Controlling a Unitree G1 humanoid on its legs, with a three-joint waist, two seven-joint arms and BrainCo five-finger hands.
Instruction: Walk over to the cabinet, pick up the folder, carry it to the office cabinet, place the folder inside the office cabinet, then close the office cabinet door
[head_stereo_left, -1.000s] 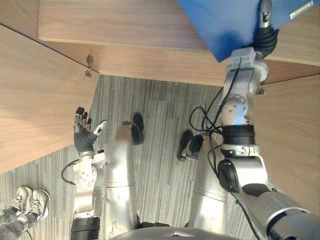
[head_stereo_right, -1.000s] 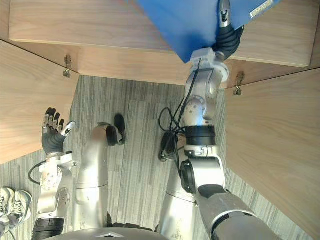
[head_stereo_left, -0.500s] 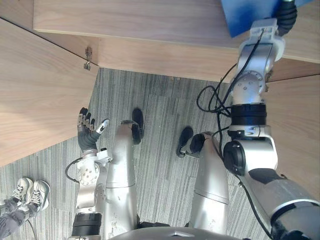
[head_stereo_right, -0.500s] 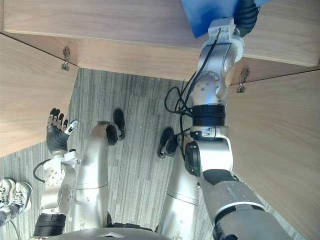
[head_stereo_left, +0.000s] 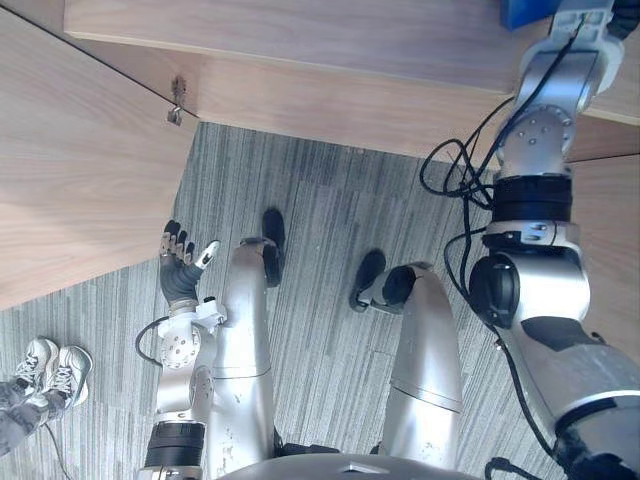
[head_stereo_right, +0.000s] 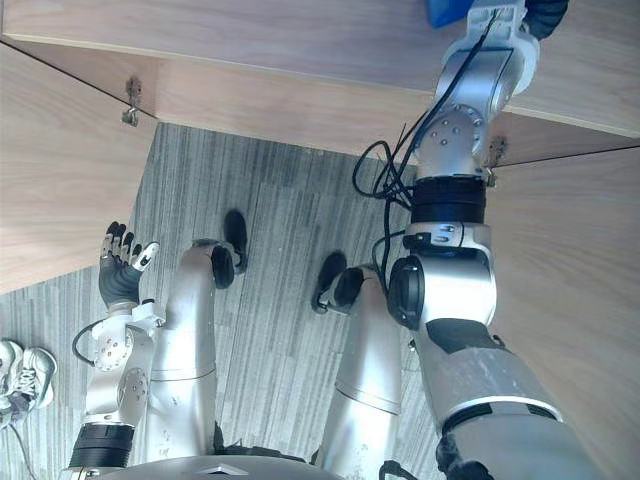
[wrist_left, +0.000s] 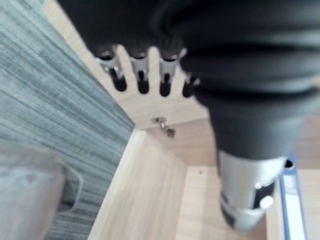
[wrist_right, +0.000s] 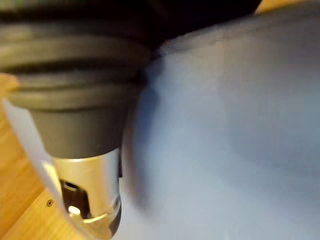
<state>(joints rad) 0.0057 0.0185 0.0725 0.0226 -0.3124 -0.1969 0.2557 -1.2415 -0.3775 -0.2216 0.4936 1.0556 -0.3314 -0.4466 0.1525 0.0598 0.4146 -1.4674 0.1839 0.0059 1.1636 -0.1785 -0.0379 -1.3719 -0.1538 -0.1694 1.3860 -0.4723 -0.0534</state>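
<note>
- Left eye view: a wooden cabinet (head_stereo_left: 300, 40) runs across the top of the frame, and one open door (head_stereo_left: 70, 170) fills the upper left. A metal hinge (head_stereo_left: 177, 110) sits where the door meets the cabinet. Grey striped carpet (head_stereo_left: 330, 220) covers the middle. The left hand (head_stereo_left: 180, 264) is at the lower left, held up over the carpet just beside the door's edge, its fingers straight and spread, holding nothing. The right arm reaches to the upper right corner, where a small piece of the blue folder (head_stereo_left: 525, 12) shows at the top edge against the cabinet. A person's shoes (head_stereo_left: 50, 368) stand on the carpet at the far lower left.
- Right eye view: the same scene. The dark back of the right hand (head_stereo_right: 548, 12) shows at the top edge, just to the right of the folder. A second open door (head_stereo_right: 580, 300) fills the right side.
- Left wrist view: the fingers are straight and apart, with wooden cabinet panels and the hinge past them. The folder's blue edge stands in the lower right corner.
- Right wrist view: the folder's blue face spreads over the right and lower parts of the frame, touching the hand. Pale wood shows at the lower left. It cannot be told whether the hand is clamped on the folder.
</note>
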